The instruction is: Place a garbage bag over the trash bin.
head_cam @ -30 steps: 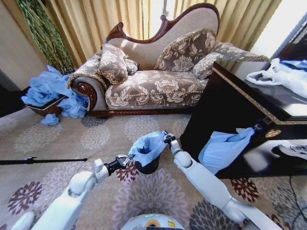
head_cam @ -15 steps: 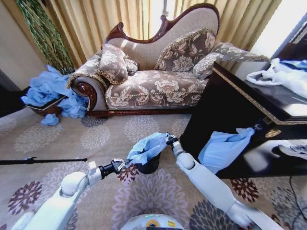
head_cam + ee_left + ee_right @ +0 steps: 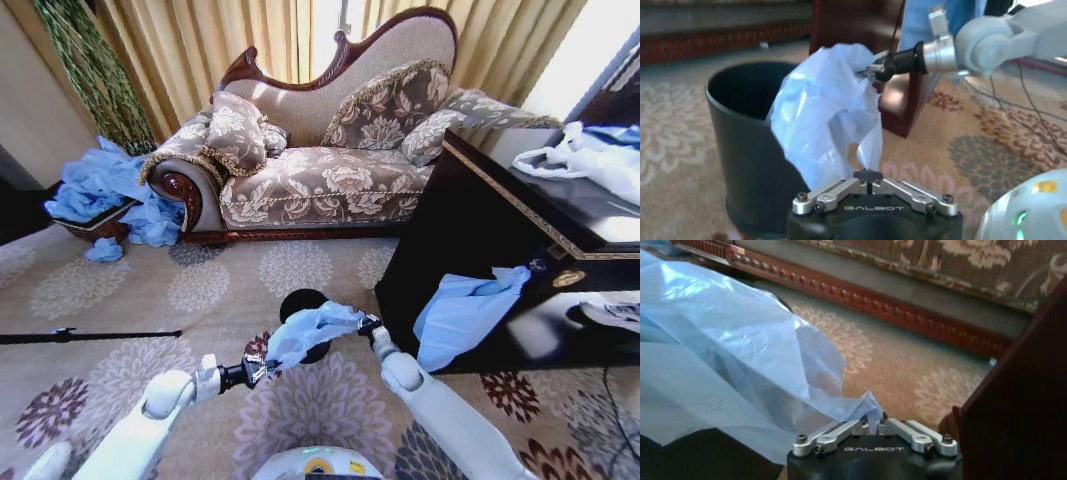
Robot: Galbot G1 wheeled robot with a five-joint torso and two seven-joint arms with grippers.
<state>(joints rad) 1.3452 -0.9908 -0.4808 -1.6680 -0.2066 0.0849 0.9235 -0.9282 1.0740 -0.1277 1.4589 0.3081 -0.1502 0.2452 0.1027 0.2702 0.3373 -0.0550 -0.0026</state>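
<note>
Left tool (image 3: 262,368) and right tool (image 3: 362,325) both pinched shut on one garbage bag (image 3: 312,331), stretched between them, apparently off the rim of one trash bin (image 3: 303,305) on the carpet. Judgement: spread the mouth wider, recentre over the bin, then lower evenly.
</note>
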